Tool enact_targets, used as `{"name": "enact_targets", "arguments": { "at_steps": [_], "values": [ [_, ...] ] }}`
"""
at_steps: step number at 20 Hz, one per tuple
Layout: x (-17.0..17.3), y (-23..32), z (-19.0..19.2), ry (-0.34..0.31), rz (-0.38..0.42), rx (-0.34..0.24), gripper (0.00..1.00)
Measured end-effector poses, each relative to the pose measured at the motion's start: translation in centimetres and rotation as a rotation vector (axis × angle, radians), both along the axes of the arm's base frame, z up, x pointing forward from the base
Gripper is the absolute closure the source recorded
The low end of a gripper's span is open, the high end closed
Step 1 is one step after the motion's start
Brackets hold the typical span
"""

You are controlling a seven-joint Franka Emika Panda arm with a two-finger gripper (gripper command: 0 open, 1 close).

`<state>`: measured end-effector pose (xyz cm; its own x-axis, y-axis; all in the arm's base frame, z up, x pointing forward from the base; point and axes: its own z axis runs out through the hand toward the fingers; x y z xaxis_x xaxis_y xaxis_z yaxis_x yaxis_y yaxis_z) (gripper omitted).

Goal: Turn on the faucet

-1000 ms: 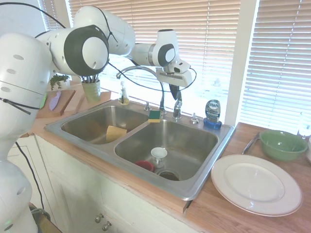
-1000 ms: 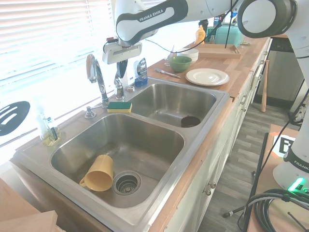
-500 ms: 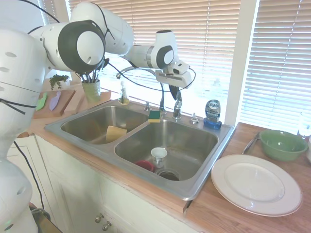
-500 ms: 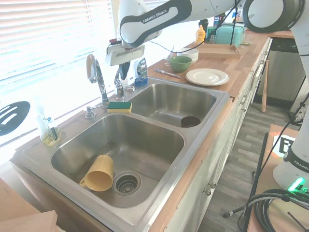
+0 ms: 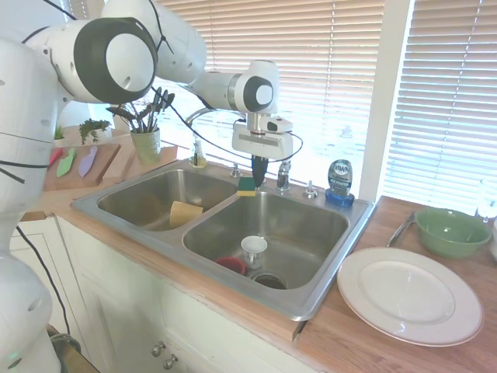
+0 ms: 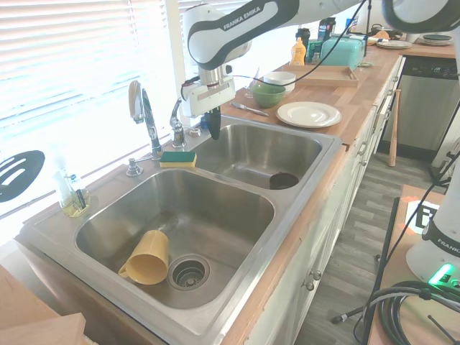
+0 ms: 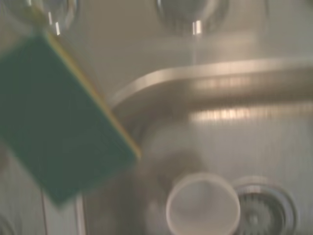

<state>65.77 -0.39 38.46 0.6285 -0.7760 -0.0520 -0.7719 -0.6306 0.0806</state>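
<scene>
My claw [image 6: 213, 131] looks pinched shut on nothing, and the faucet's [image 6: 141, 108] upright little lever handle [image 6: 176, 123] stands just beside it, toward the window.

Bright daylight is admitted through closed slatted window blinds [image 5: 342, 70]; a warm wooden countertop [image 5: 365, 342] and grey plank floor [image 6: 345, 266] are seen.

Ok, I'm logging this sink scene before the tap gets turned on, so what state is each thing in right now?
faucet: no water running that I can see, untouched
end effector: fingers close together, holding nothing, pointing down by the lever handle
sponge: lying flat on the divider
yellow cup: tipped on its side in the basin
white cup: upright in the other basin
plate: empty
</scene>
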Motion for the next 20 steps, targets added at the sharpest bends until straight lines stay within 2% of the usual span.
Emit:
{"name": "enact_targets", "arguments": {
  "at_steps": [5,6,16,20],
  "values": [
    [-6.0,0.3,2.4,0.015,0.016,0.015,1.00],
    [-7.3,0.4,2.6,0.016,0.018,0.017,0.00],
    [-20.7,2.2,1.2,-0.020,0.041,0.022,0.00],
    [-23.7,1.9,0.9,-0.033,0.032,0.019,0.00]
  ]
}}
